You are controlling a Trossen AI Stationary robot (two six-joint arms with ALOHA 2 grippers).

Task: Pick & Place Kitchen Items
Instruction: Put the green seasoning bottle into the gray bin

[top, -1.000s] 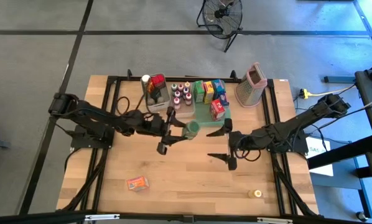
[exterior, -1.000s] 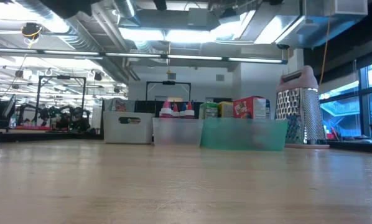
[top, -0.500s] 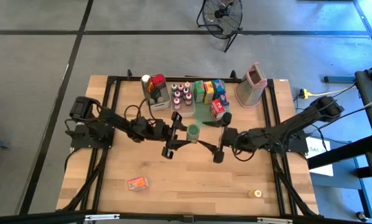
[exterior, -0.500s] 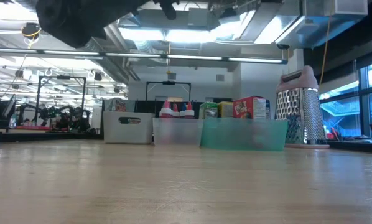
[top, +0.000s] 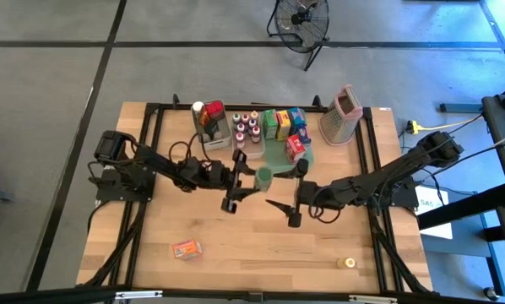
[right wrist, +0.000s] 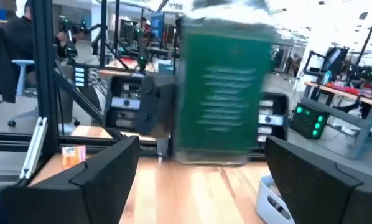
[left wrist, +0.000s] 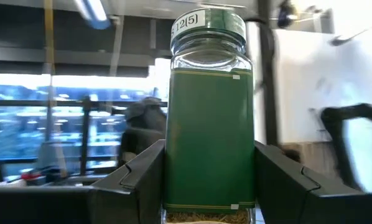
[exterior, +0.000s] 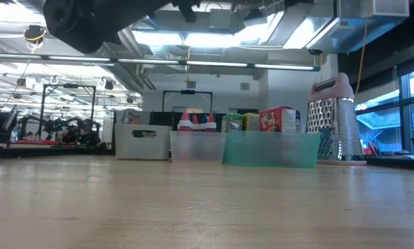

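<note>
Left wrist view: I held the spice jar (left wrist: pixel 209 112) mid-air.
Left gripper (top: pixel 236 179) clamped its rigid, slippery glass body; right gripper (top: pixel 286 200) gaped wide, empty.

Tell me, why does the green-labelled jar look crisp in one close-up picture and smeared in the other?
In the left wrist view the green-labelled jar sits sharp between that end effector's fingers, while the room behind it is soft. In the right wrist view the same jar is smeared, likely motion blur. In the low view, the ceiling lights glare brightly.
</note>
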